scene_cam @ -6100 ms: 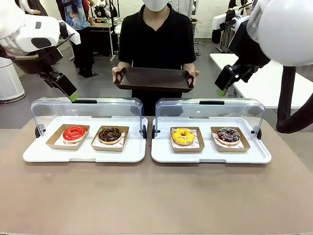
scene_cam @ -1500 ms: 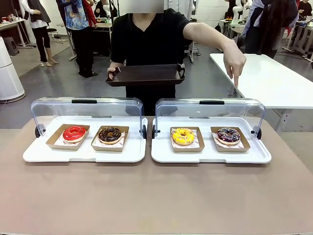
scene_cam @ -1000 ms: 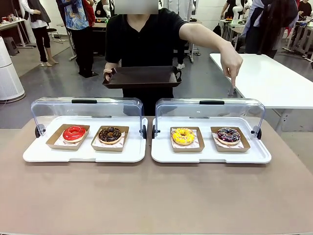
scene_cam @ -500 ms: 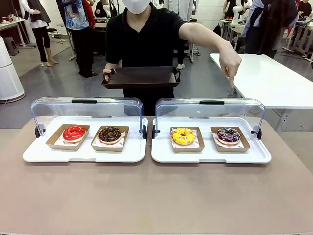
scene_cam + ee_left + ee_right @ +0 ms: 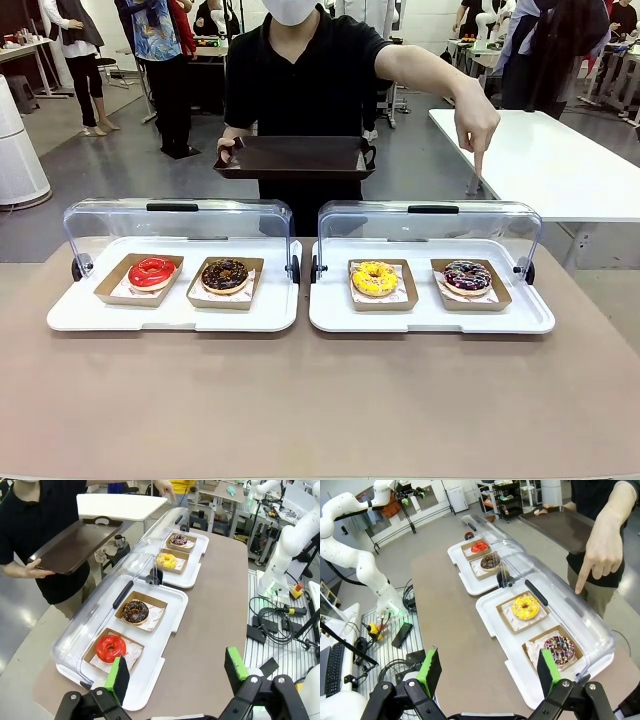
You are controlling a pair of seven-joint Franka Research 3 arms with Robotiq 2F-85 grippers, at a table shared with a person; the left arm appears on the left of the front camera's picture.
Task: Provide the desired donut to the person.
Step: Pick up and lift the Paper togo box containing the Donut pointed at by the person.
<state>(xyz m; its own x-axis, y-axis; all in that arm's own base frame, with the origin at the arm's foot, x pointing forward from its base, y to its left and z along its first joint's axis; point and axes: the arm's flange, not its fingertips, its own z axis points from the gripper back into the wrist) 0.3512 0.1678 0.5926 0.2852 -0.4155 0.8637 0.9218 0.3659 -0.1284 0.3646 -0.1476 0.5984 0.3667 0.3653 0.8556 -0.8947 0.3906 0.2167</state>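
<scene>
Person [image 5: 300, 80] is now holding tray [image 5: 296, 157] w/ one hand only. The other hand [image 5: 480, 122] is pointing down behind the right case [image 5: 430, 222], finger aiming toward the sprinkled choc donut [image 5: 467, 275], which is sitting in the far-right slot beside the yellow donut [image 5: 375, 277]. Approx six secs ago both hands were gripping the tray and both arms were hanging over the cases; the arms are now sitting pulled back. Left jaws and right jaws are standing wide apart, holding nothing. Judgement: choice is being signalled, and pickup is falling to the right arm. Cover appears open.
</scene>
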